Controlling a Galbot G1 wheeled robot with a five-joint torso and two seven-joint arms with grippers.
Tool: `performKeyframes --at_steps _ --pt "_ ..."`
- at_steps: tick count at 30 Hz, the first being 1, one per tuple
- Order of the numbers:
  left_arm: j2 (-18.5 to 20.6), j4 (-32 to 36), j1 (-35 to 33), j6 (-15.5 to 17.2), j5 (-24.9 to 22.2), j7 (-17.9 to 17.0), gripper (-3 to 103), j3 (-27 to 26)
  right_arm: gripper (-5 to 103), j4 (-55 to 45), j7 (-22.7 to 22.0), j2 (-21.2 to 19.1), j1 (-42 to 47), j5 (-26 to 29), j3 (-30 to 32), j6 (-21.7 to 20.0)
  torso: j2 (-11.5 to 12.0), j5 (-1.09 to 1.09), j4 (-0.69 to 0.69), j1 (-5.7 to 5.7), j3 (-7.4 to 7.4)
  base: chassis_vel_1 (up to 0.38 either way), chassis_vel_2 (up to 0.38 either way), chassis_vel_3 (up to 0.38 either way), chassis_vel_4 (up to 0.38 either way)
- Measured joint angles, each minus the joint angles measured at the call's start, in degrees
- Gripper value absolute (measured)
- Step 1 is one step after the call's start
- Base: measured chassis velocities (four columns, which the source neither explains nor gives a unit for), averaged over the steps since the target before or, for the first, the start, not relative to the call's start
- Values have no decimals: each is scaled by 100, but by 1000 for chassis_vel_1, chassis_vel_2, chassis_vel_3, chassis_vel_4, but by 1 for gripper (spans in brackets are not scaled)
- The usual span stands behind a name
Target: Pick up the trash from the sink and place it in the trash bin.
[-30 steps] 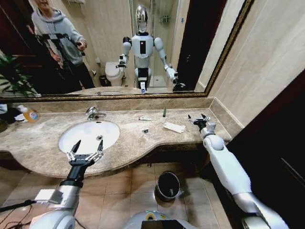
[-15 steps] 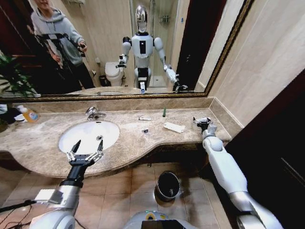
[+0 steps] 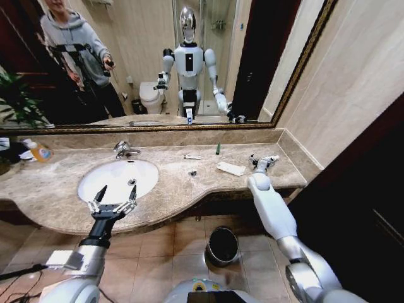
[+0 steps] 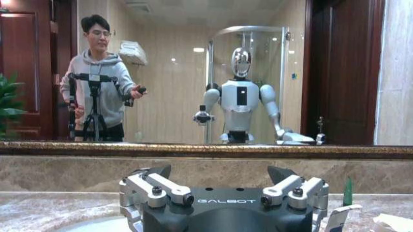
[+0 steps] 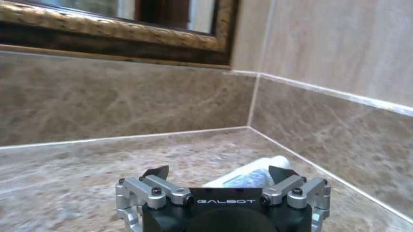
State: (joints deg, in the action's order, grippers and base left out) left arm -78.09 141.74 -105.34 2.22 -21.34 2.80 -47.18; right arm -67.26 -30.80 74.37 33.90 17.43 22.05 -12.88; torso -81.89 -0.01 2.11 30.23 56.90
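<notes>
Head view: the left tool [image 3: 113, 201] hangs over the near edge of the worktop [image 3: 57, 189], just in front of the sink [image 3: 118, 179], its fingers spread wide and nothing between them. The right tool [image 3: 264, 160] is at the far right end of the worktop, low over it, with a white mini bottle [image 3: 272, 158] at its tips; whether it has closed on the bottle cannot be told here. On the worktop between sink and right tool lie a flat white packet [image 3: 231, 168], a dark green tube [image 3: 218, 149] standing near the back wall, a slim white sachet [image 3: 192, 156] and a tiny dark bit [image 3: 192, 173]. The bin [image 3: 223, 245] stands on the floor below the worktop edge.

Left wrist view: the left tool [image 4: 219, 175] is wide open and empty, facing the mirror; the tube [image 4: 347, 191] stands off to one side.

Right wrist view: the right tool [image 5: 219, 173] is spread wide, with the bottle [image 5: 248, 177] lying on the worktop [image 5: 77, 169] between its tips and not gripped, near the corner of the walls.
</notes>
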Motion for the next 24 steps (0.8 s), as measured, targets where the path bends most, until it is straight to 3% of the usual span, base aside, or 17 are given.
performKeyframes --at_steps 13,15,17,18,21,24 --pt "0 0 0 0 0 0 100 0 101 90 65 -59 40 579 319 -98 0 1 0 0 0 0 0 0 0" --pt "0 0 0 0 0 0 100 0 92 77 121 -86 86 658 391 -99 0 2 0 0 0 0 0 0 0" --pt "0 0 0 0 0 0 100 0 92 66 140 -105 110 677 424 -97 0 2 0 0 0 0 0 0 0" --pt "0 0 0 0 0 0 100 0 82 42 168 -142 154 707 474 -90 0 1 0 0 0 0 0 0 0" --pt "0 0 0 0 0 0 100 0 76 -13 183 -191 213 754 528 -84 0 2 -1 0 0 0 0 0 0" --pt "0 0 0 0 0 0 100 0 60 -105 207 -261 272 808 589 -73 0 1 -1 0 0 0 0 0 0"
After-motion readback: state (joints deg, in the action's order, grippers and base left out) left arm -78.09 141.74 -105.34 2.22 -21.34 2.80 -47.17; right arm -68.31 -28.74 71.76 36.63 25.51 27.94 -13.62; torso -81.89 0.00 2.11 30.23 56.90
